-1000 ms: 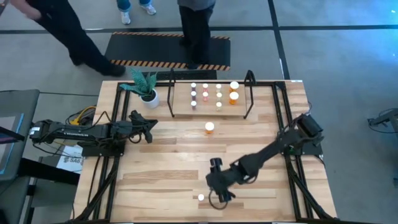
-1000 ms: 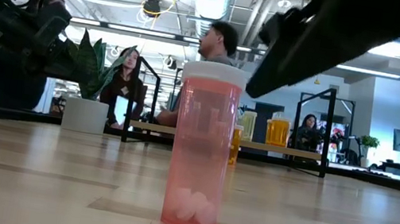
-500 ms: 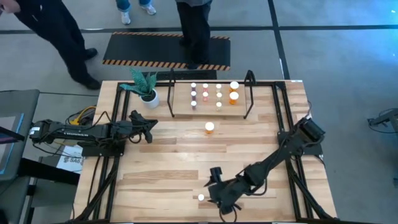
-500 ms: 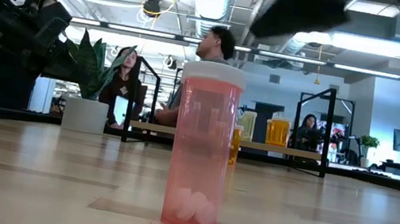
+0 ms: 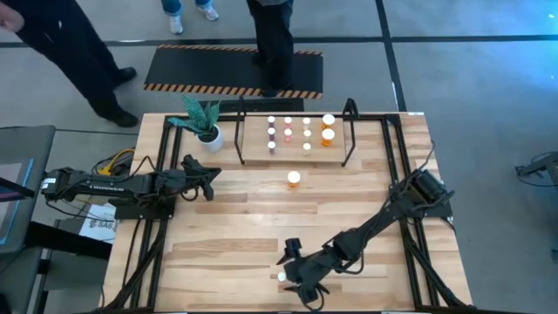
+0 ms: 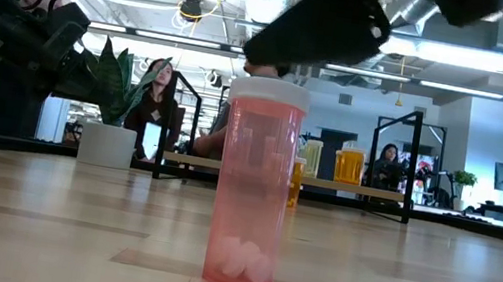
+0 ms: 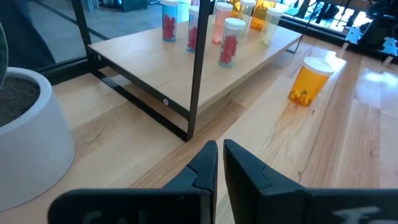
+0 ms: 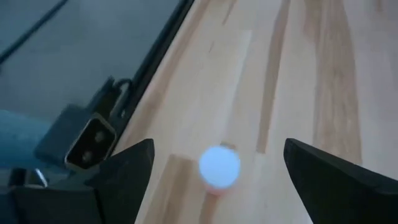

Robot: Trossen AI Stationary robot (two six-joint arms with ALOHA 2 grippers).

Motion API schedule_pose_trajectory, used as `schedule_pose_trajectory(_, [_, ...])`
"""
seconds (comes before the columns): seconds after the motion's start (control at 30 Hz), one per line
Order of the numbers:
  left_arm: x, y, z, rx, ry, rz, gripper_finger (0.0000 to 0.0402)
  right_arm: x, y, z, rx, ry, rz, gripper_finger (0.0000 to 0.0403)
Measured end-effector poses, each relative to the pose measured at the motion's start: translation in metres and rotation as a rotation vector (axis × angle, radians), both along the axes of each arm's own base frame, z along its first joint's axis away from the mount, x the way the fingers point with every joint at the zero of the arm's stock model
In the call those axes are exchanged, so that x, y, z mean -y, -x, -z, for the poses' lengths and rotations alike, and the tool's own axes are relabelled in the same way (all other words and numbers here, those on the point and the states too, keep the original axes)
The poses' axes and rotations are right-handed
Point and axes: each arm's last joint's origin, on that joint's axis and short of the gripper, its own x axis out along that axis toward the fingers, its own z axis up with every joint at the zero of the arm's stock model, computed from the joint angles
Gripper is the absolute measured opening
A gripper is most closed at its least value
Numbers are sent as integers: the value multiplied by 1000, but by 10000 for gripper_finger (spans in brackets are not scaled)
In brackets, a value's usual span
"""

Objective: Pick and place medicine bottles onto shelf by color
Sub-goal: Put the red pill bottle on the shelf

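Note:
A pinkish bottle with a white cap [image 6: 252, 187] stands upright on the table near its front edge; it also shows in the high view [image 5: 282, 276]. My right gripper [image 5: 294, 269] hovers open above it. In the right wrist view the cap [image 8: 219, 167] lies between the spread fingers [image 8: 219, 148], untouched. An orange bottle [image 5: 294, 179] stands on the table in front of the black-tube shelf [image 5: 241, 131], which holds several bottles. My left gripper [image 5: 212, 178] is shut and empty at the table's left, near the plant.
A white pot with a green plant [image 5: 207, 131] stands at the far left, close to the shelf's left post [image 7: 198, 68]. People stand beyond the far edge by a striped mat [image 5: 235, 70]. Black frame rails [image 5: 403, 183] run along the table's sides.
My right gripper has moved toward the table's near edge and left, coming over the pinkish bottle. The bottle has stayed in place.

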Motion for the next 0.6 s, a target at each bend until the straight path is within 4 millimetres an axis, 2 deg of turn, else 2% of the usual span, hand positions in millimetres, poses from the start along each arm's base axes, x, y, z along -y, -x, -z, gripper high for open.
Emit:
schedule_pose_trajectory(0.1, [0, 0, 0, 4, 0, -1, 13, 4, -7, 2, 17, -26, 11, 381])
schedule_pose_trajectory(0.4, [0, 0, 0, 1, 0, 1, 13, 7, -19, 33, -49, -90, -18, 381])
schedule_pose_trajectory(0.6, [0, 0, 0, 0, 1, 1, 13, 7, -18, 34, -64, -84, -21, 381])
